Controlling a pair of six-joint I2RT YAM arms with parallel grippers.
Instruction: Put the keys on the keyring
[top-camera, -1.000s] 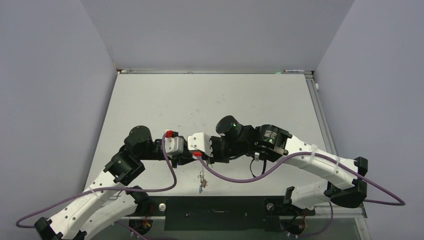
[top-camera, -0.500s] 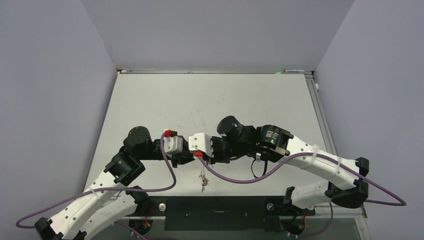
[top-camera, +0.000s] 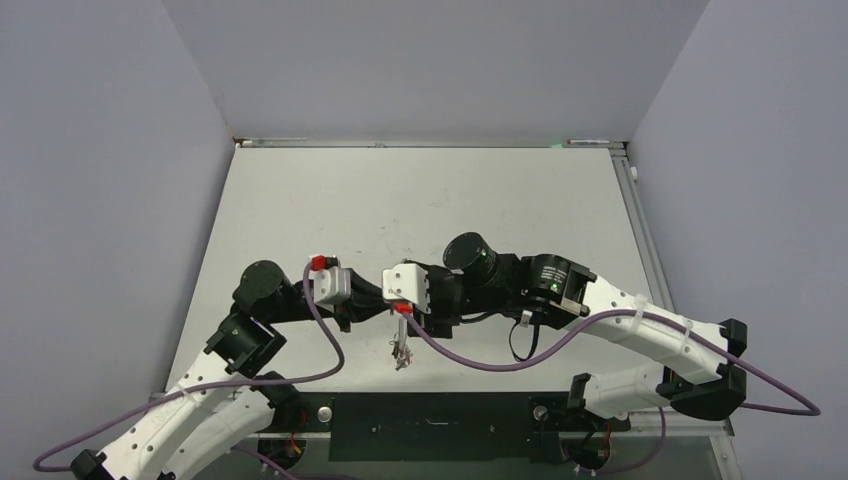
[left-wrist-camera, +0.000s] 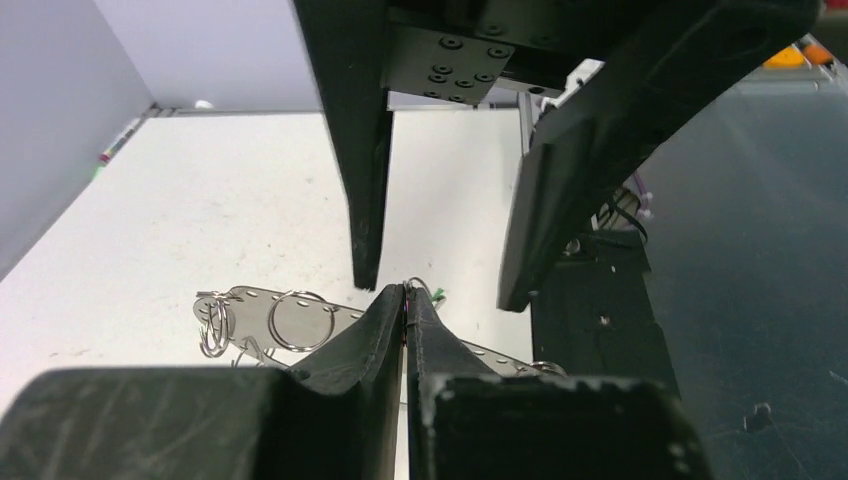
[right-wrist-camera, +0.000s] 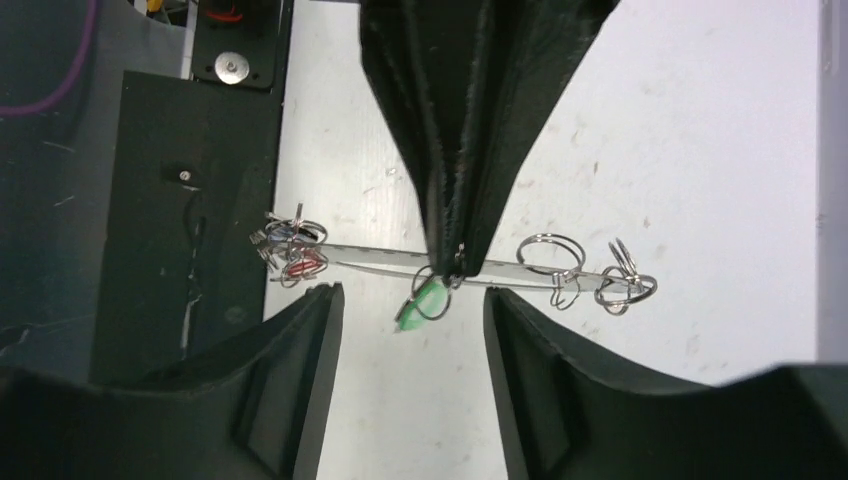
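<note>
Keyring (right-wrist-camera: 520, 268) pinched by left gripper (left-wrist-camera: 405, 296), since drawn back leftward; right gripper (right-wrist-camera: 410, 295) released

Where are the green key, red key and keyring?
Green-headed silver key (right-wrist-camera: 425, 300): right wrist view, head.
Red-headed silver key (right-wrist-camera: 302, 266): right wrist view, head.
Thin silver metal keyring (right-wrist-camera: 385, 260): right wrist view, bare middle stretch.

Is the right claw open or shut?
Open. The right claw holds its fingers wide apart; the left claw, shut on the keyring, and the green key sit in the gap.
</note>
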